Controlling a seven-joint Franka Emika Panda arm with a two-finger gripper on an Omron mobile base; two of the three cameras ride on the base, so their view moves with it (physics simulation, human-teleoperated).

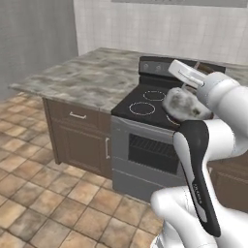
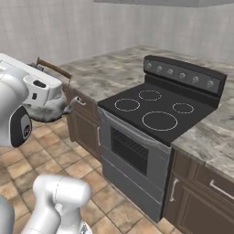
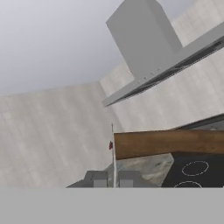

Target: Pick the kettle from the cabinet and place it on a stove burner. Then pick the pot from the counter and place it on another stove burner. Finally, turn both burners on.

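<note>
The kettle [image 2: 48, 109] is carried in the air by its thin brown handle [image 2: 54, 68], with the end effector [image 3: 113, 178] pinched shut on that handle. In the right base view the kettle hangs out in front of the stove [image 2: 155, 114], off its front-left corner and over the floor, not yet above any burner. No pot is seen on the bench [image 1: 82, 80] in these frames.

Risks, as judged: the handle is thin and arched, so the kettle can be swung or slid in the pinch if the arm is moved fast. The body hangs low, so the front edge of the stove could be clipped if height is not kept on the way in. If it is let go too early, the kettle is dropped on the floor or left half off a burner ring. A central placement would also crowd the spot needed for the pot.

Views: the right base view gives the spout, the silvery body and the gap to the stove. In the left base view the kettle [image 1: 181, 104] is overlapped with the burners, so that gap cannot be read there. The hand view gives the handle [image 3: 168, 142] close up, crossing above the closed fingertips [image 3: 97, 178], with burner rings at the lower right; the kettle body is not told from it.
</note>
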